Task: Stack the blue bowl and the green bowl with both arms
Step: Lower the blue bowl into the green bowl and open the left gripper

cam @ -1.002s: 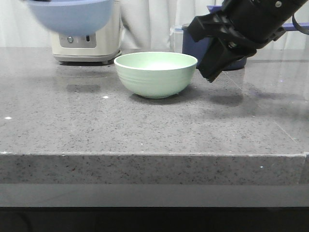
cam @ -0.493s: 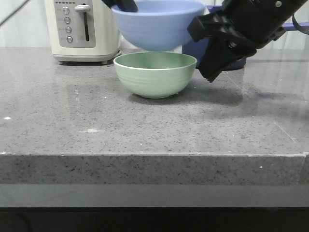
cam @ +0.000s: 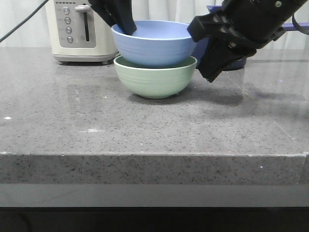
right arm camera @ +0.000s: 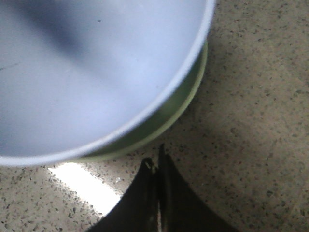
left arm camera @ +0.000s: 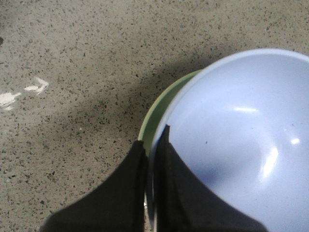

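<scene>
The blue bowl [cam: 153,42] sits nested in the green bowl [cam: 154,81] on the grey stone counter [cam: 145,125]. My left gripper [cam: 126,25] is shut on the blue bowl's left rim, one finger inside and one outside; in the left wrist view the gripper [left arm camera: 153,145] pinches the blue bowl [left arm camera: 236,145] above the green bowl's rim [left arm camera: 157,113]. My right gripper [cam: 208,72] is shut and empty, just right of the bowls. In the right wrist view the gripper [right arm camera: 157,162] is beside the green bowl [right arm camera: 178,104] and the blue bowl [right arm camera: 87,72], touching neither.
A cream toaster [cam: 82,31] stands at the back left. A dark navy saucepan [cam: 236,58] stands behind my right arm at the back right. The counter's front edge [cam: 154,155] runs across the front view.
My left gripper carried the blue bowl from the upper left to above the green bowl, then lowered it into the green bowl. My right arm has not moved.
</scene>
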`<state>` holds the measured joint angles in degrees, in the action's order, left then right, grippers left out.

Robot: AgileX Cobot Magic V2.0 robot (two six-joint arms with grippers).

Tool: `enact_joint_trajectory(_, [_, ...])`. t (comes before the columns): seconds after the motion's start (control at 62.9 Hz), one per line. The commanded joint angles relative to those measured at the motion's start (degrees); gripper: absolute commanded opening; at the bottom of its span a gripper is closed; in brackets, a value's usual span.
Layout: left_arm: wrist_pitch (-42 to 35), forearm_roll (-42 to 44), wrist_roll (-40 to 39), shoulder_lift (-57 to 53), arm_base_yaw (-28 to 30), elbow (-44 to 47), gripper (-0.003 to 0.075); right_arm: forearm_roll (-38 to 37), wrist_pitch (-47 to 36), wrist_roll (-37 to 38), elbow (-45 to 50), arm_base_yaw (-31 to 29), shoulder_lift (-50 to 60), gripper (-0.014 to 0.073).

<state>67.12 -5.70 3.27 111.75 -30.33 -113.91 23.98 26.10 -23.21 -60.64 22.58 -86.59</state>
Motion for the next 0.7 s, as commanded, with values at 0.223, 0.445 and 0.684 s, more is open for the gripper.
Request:
enact_joint_trajectory(0.223, [-2.43, -0.57, -0.40, -0.90, -0.42, -2.14, -0.0020, 0.93, -2.41, -0.60, -1.89, -0.27, 1.96, -0.0063])
enact_joint_trajectory(0.445, [-2.31, -2.47, -0.40, -0.76, -0.42, -2.14, -0.0019, 0.93, -2.41, -0.60, -1.89, -0.27, 1.96, -0.0063])
enact_joint_trajectory(0.684, [-2.40, -2.59, -0.40, -0.76, -0.42, -2.14, 0.0128, 0.93, -2.41, -0.60, -1.89, -0.27, 1.96, -0.0063])
